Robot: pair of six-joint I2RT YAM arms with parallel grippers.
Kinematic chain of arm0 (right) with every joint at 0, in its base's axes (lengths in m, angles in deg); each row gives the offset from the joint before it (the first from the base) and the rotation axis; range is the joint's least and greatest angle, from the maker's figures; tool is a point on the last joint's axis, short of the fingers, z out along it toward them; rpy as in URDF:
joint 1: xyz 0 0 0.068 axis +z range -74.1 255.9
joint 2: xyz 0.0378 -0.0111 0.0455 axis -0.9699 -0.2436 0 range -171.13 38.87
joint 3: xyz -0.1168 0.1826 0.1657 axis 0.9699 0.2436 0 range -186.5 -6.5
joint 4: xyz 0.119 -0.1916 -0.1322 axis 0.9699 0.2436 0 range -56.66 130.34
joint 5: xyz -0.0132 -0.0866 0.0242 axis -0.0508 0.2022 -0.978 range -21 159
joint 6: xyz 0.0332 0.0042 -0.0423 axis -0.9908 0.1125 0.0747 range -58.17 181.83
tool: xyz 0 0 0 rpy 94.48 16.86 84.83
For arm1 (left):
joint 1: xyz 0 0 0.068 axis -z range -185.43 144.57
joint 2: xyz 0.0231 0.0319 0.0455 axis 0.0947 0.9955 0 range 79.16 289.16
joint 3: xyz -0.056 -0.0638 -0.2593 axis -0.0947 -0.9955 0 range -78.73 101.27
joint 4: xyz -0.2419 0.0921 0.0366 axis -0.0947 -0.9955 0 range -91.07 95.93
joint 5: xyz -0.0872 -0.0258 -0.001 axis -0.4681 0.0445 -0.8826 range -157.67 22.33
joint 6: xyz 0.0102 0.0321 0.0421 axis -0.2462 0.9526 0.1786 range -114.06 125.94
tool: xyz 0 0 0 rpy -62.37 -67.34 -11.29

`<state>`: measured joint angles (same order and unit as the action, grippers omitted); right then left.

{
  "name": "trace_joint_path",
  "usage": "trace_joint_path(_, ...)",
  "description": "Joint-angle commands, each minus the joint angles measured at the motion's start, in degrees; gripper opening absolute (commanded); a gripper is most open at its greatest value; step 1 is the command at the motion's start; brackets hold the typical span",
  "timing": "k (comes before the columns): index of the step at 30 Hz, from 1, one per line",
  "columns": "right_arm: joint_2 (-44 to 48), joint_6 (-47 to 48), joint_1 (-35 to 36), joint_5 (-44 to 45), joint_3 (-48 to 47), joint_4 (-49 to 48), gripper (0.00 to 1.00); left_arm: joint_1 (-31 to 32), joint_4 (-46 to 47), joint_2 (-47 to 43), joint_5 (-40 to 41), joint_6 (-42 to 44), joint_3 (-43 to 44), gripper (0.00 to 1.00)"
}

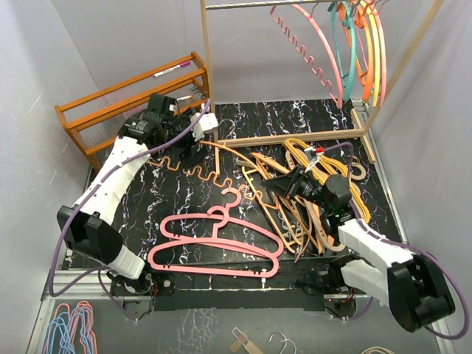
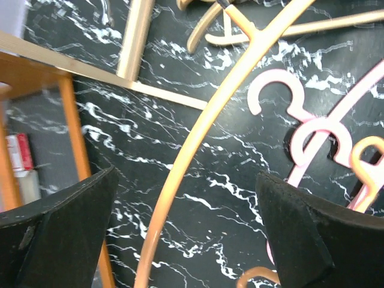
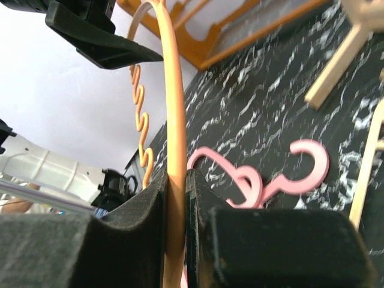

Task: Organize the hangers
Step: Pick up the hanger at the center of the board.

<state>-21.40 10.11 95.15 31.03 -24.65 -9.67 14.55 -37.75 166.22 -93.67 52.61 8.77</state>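
An orange hanger with a wavy bar (image 1: 209, 177) is held up between the two arms. My right gripper (image 1: 271, 189) is shut on its smooth arm (image 3: 174, 90), which is pinched between the pads in the right wrist view (image 3: 176, 174). My left gripper (image 1: 188, 150) is open around the other end; the orange arm (image 2: 180, 180) passes between its spread fingers (image 2: 60, 228) without touching them. Two pink hangers (image 1: 214, 243) lie flat on the black marbled table. A pile of tan, orange and yellow hangers (image 1: 313, 203) lies under my right arm. Pink, teal, orange and yellow hangers (image 1: 354, 44) hang on the rail.
An orange-brown slatted shelf rack (image 1: 110, 103) stands at the back left, close behind my left gripper. The pale wooden frame (image 1: 206, 59) with its metal rail stands at the back, its base bar (image 1: 295, 135) on the table. Grey walls close in both sides.
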Motion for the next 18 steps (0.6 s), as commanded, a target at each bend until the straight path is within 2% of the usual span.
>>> trace_joint_path(1,6.78,8.91,0.19,5.34,-9.67,14.08,0.08,0.16,-9.37,0.54,-1.47,-4.57,14.85,0.97)
trace_joint_path(6,11.69,20.26,0.11,13.76,-17.8,34.61,0.08,0.18,-19.67,2.93,2.81,-6.68,30.94,0.97)
trace_joint_path(9,13.14,27.45,0.11,20.09,-23.43,45.72,0.08,0.15,-22.3,3.16,8.01,-7.32,35.73,0.97)
trace_joint_path(13,14.42,34.61,0.18,28.83,-29.95,55.46,0.08,-0.7,-17.36,1.66,18.37,-11.38,32.74,0.97)
trace_joint_path(18,15.58,42.89,0.13,35.3,-38.46,62.84,0.08,-4.61,-12.19,0.57,23.42,-15.34,27.61,0.97)
